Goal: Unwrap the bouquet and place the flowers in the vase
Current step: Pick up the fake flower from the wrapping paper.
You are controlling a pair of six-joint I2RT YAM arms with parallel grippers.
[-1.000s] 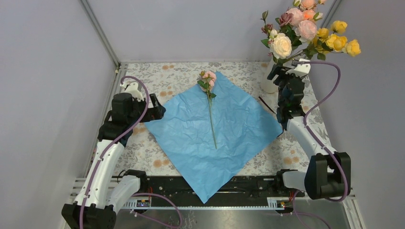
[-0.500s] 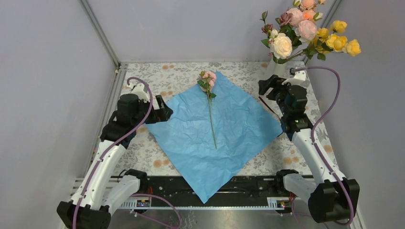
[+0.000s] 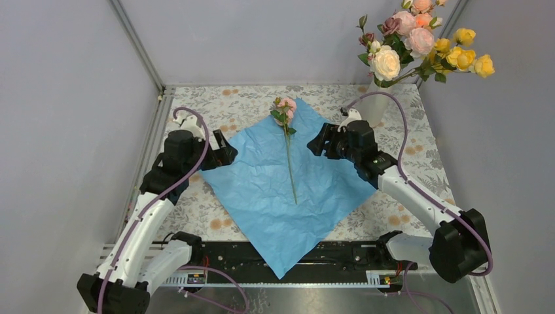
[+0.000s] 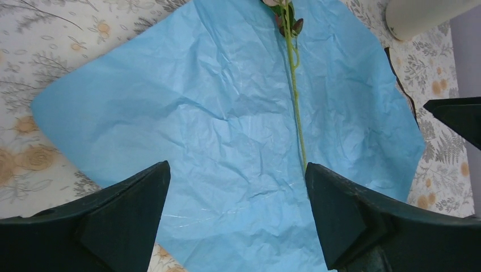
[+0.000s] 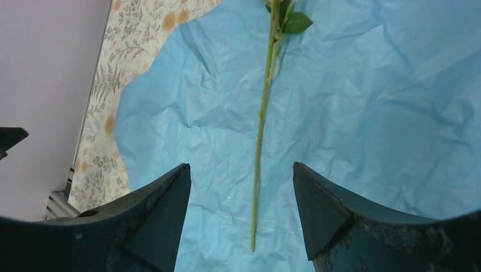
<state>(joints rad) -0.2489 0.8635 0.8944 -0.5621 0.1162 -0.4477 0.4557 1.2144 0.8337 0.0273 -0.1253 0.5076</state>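
A big sheet of crinkly blue paper lies flat and open on the desk, which has a flowery cloth on it. One pink rose on a long thin green stem lies down the middle of the paper, with its head at the far corner. The bunch of yellow, pink and cream roses stands in the tall cream vase at the far right corner of the desk. The left tool is spread wide at the paper's left corner and holds nothing. The right tool is spread too and empty, above the paper near the stem, on its right side
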